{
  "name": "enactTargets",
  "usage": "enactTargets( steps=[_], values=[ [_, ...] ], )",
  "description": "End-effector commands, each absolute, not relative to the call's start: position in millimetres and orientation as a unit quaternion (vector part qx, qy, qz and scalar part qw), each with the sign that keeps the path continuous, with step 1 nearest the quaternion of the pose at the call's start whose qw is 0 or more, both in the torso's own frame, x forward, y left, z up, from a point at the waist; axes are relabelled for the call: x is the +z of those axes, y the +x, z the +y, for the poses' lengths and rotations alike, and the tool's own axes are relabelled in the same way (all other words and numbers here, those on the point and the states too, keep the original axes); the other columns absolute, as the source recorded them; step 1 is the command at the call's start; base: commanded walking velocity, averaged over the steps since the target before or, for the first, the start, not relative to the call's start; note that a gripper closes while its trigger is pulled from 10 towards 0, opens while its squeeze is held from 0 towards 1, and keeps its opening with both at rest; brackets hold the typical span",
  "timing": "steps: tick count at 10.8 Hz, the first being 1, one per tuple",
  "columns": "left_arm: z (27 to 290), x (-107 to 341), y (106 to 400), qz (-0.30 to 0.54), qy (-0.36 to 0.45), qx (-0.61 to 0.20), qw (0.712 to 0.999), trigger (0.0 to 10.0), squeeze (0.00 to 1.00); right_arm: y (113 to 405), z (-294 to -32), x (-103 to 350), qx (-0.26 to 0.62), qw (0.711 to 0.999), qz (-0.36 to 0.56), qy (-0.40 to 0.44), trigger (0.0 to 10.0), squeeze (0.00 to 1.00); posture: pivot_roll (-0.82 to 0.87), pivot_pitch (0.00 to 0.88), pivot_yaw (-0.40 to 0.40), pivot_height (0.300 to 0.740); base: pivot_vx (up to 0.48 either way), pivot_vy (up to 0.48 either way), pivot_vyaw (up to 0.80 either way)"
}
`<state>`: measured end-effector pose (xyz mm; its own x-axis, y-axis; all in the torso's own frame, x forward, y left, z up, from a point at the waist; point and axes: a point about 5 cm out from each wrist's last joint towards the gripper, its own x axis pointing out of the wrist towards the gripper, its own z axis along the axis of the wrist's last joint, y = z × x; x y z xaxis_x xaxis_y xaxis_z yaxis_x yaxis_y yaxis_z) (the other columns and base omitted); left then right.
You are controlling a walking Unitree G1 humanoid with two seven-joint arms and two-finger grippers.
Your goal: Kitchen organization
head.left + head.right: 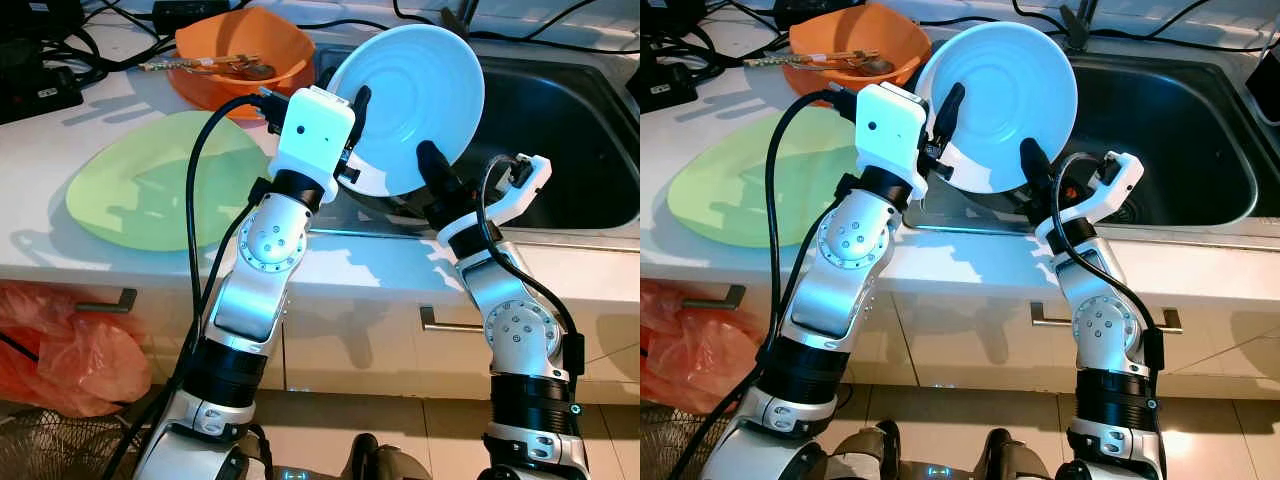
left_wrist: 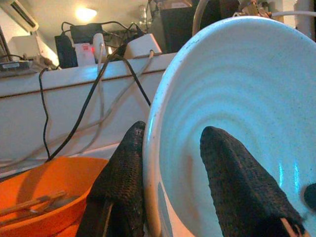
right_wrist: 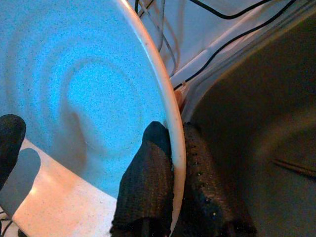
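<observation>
Gripping a round, glossy pale-blue plate (image 1: 410, 105) w/ right pincer, tilted almost upright above the front-left edge of the dark steel sink (image 1: 560, 130). Left pincer (image 1: 352, 125) open around the plate's left rim: one rough-textured black finger (image 2: 237, 187) across the ringed inner face, the other behind the rim. Right pincer (image 1: 432, 170) clamped on the lower-right rim, likewise one knurled finger (image 3: 148, 187) on the face & one behind. Plate face speckled, w/ shallow concentric rings round a flat centre.

Lying flat on the white bench (image 1: 40, 160), left of the arms: a thin, matte lime-green plate (image 1: 150, 185). Behind it, an orange bowl (image 1: 245, 50) w/ wavy squarish rim, holding what look like utensils. Black cables (image 1: 70, 50) trailing along the back of the bench. Below the bench edge, white cabinet fronts w/ metal bar handles (image 1: 450, 320); crumpled orange plastic bag (image 1: 60, 350) at lower left.
</observation>
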<state>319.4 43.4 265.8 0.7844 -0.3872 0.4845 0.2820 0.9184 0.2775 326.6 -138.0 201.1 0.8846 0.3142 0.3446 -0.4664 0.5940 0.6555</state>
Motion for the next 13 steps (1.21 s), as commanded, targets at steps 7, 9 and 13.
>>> enactTargets(
  steps=[7, 9, 13],
  values=[
    [32, 268, 317, -0.282, 0.104, -0.196, 0.933, 10.0, 0.0, 330, -137, 206, 0.219, 0.885, -0.107, 0.397, 0.0, 0.0, 0.16, 0.174, -0.029, 0.74, 0.0, 0.0, 0.0],
    [32, 269, 316, -0.281, 0.094, -0.203, 0.933, 10.0, 1.0, 331, -139, 206, 0.21, 0.887, -0.109, 0.397, 0.0, 0.0, 0.16, 0.172, -0.028, 0.74, 0.0, 0.0, 0.0],
    [35, 268, 318, -0.276, 0.094, -0.185, 0.938, 10.0, 1.0, 334, -147, 209, 0.19, 0.886, -0.12, 0.406, 0.0, 0.0, 0.16, 0.171, -0.03, 0.74, 0.0, 0.0, 0.0]
  ],
)
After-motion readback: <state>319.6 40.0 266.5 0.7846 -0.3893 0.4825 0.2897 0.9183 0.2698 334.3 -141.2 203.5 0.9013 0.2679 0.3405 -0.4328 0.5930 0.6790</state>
